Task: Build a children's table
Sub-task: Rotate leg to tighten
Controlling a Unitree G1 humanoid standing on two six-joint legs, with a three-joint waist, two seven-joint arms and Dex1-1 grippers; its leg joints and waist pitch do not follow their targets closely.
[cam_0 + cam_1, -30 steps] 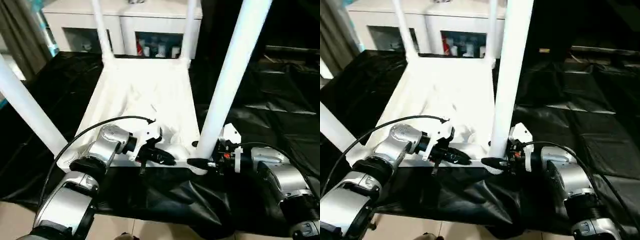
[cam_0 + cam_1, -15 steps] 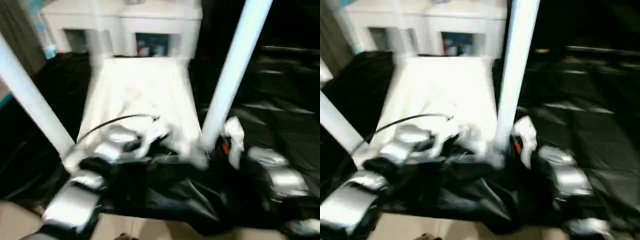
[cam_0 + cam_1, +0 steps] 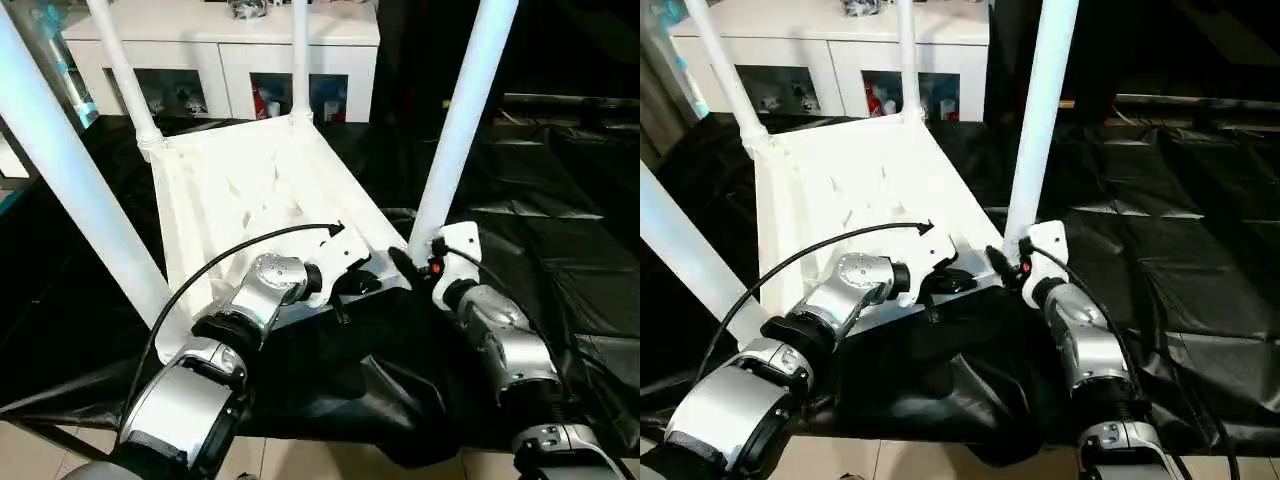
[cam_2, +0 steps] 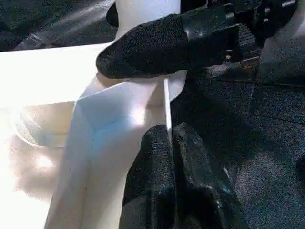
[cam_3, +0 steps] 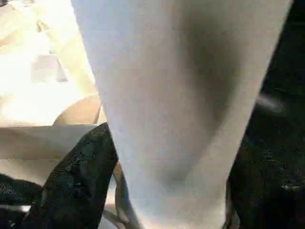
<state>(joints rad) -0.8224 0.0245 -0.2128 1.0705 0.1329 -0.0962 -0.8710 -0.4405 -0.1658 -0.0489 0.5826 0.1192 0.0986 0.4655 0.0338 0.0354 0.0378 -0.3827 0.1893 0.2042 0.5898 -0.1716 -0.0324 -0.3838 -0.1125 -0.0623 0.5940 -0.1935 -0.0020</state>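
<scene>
The white children's table [image 3: 260, 190] lies upside down on a black sheet, ribbed underside up, with all four legs standing in their corner sockets. My left gripper [image 3: 365, 283] is shut on the thin near rim [image 4: 167, 102] close to the near right corner. That rim is pinched between its fingers [image 4: 152, 157]. My right gripper [image 3: 405, 265] is closed around the base of the near right leg [image 3: 462, 120], with one finger [image 5: 71, 181] on each side of the tube [image 5: 176, 95]. The two grippers sit a few centimetres apart at that corner.
A white cabinet with glass doors [image 3: 220, 60] stands behind the table. The black sheet [image 3: 560, 200] covers the floor and bunches into folds [image 3: 370, 400] in front of me. Pale floor [image 3: 40, 455] shows at the near left. The near left leg [image 3: 70, 170] rises close to my left arm.
The view shifted and blurred in between. The table now sits turned, its far end swung left against the cabinet. Both grippers have moved with the near right corner, closer together.
</scene>
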